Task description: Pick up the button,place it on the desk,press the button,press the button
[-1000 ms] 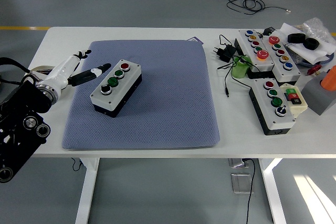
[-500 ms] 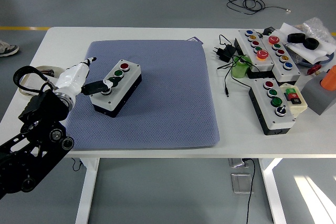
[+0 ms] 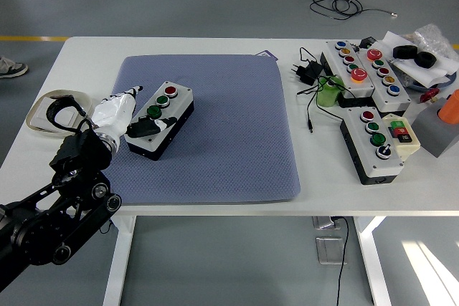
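Button box (image 3: 161,119), grey-topped with a black base and a row of red, green and black buttons, lies angled on a blue-grey mat (image 3: 215,141) that covers the left-centre of the white table (image 3: 72,55). At the box's 8 o'clock end, the robot's left hand (image 3: 133,116) rests against it, a dark finger (image 3: 147,127) stretched over the lowest button while the white-shelled palm sits just beside the box's left edge; the other fingers are too indistinct to tell how they stand. The black left arm (image 3: 64,198) enters from the lower-left corner. At 9 o'clock from the hand, a beige shallow tray (image 3: 50,112) lies on the bare table. Well apart at 3 o'clock, off the mat, sit a long control panel (image 3: 362,69), a second button box (image 3: 376,141), a green cylinder (image 3: 330,93) and a black power adapter (image 3: 308,71) with its cable.
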Robot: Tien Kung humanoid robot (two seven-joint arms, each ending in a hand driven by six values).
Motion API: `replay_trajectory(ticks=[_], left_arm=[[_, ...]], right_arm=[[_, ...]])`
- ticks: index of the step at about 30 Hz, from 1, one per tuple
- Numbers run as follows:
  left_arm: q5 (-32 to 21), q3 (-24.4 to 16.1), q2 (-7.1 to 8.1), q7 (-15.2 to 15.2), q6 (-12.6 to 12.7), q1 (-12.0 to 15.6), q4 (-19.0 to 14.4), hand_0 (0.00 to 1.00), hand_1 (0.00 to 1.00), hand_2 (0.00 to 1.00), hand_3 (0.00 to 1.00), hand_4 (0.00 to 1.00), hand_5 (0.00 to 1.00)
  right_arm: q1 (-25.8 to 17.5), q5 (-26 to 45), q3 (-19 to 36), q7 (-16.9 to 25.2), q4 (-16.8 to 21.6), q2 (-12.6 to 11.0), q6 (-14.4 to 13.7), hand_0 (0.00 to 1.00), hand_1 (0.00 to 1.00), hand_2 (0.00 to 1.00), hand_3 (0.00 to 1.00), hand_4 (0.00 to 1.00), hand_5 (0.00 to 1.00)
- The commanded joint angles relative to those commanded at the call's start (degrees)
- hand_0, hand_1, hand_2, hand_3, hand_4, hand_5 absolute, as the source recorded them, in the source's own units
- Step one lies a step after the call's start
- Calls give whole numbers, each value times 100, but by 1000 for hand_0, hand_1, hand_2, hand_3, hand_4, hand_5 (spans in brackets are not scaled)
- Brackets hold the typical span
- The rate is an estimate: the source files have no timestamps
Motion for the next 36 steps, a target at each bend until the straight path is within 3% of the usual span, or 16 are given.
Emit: replay_trajectory(ticks=[10, 11, 16, 17, 22, 23, 28, 29, 34, 36], left_arm=[[217, 57, -104, 0, -120, -157, 324, 901, 998, 998, 998, 998, 692], [249, 59, -116, 0, -141, -181, 387, 875, 989, 998, 998, 998, 575], [392, 61, -171, 0, -218, -265, 629, 875, 989, 998, 998, 998, 575], [417, 52, -192, 0, -249, -283, 682, 835, 975, 998, 998, 998, 485], [495, 51, -257, 0, -302, -364, 863, 835, 975, 998, 998, 998, 485], [510, 49, -265, 0, -313, -378, 896, 781, 937, 998, 998, 998, 454], [637, 90, -298, 0, -403, -446, 1054, 781, 937, 998, 998, 998, 454], [649, 95, -300, 0, -405, -450, 1063, 707, 881, 960, 998, 998, 423], [754, 165, -314, 0, -505, -492, 1160, 707, 881, 960, 998, 998, 423], [790, 176, -314, 0, -537, -499, 1167, 665, 851, 951, 998, 998, 407]], right_arm=[[26, -7, -8, 7, 0, -1, 1, 787, 797, 817, 751, 412, 479], [25, 1, -11, 11, 0, -3, 1, 787, 797, 817, 751, 412, 479], [29, -7, -1, 15, 0, -10, -2, 787, 797, 817, 751, 412, 479], [30, -5, -2, 17, 0, -11, -3, 787, 797, 817, 751, 412, 479], [31, -9, 0, 22, 0, -11, -7, 787, 797, 817, 751, 412, 479], [31, -12, 1, 22, 0, -12, -7, 787, 797, 817, 751, 412, 479], [20, -14, 10, 28, 0, -13, -16, 787, 797, 817, 751, 412, 479], [18, -14, 10, 28, 0, -13, -16, 787, 797, 817, 751, 412, 479], [-3, -18, 8, 24, 0, -11, -19, 787, 797, 817, 751, 412, 479], [-13, -8, 0, 26, 0, -12, -19, 787, 797, 817, 751, 412, 479]])
